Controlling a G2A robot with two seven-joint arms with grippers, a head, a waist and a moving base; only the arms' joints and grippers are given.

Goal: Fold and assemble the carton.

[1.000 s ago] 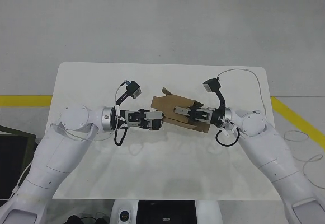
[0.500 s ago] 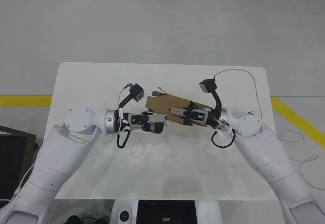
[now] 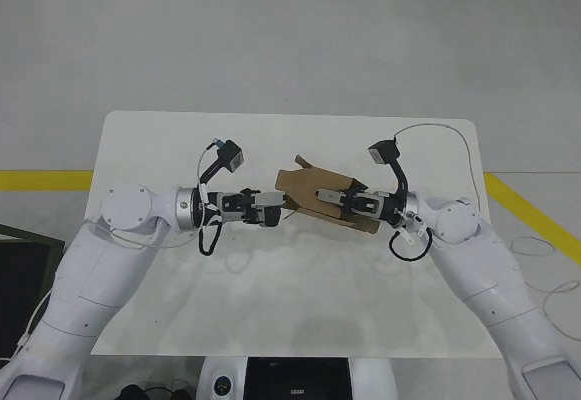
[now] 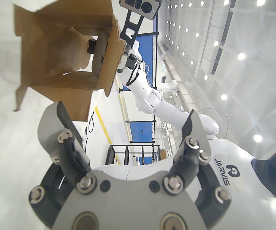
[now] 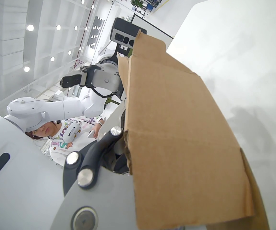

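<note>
A brown carton (image 3: pixel 310 187), part-unfolded with loose flaps, is held above the middle of the white table (image 3: pixel 170 300). My right gripper (image 3: pixel 334 198) is shut on one of its walls. In the right wrist view that wall (image 5: pixel 176 132) hides most of the gripper, with one finger (image 5: pixel 102 144) showing beside it. In the left wrist view the carton's open end (image 4: pixel 63 48) faces the camera, and a right fingertip (image 4: pixel 91 46) shows inside. My left gripper (image 4: pixel 126 120) stands open just short of a hanging flap (image 4: pixel 79 106), holding nothing; in the top view this left gripper (image 3: pixel 273 206) sits left of the carton.
A thin cable (image 3: pixel 440 128) loops over the table's far right corner. The near half of the table is bare. Both wrist cameras stick up on stalks (image 3: pixel 232 156) beside the carton.
The right arm swung the carton left, then back right, changing its tilt. The left gripper drew back slightly to the left and stayed open.
</note>
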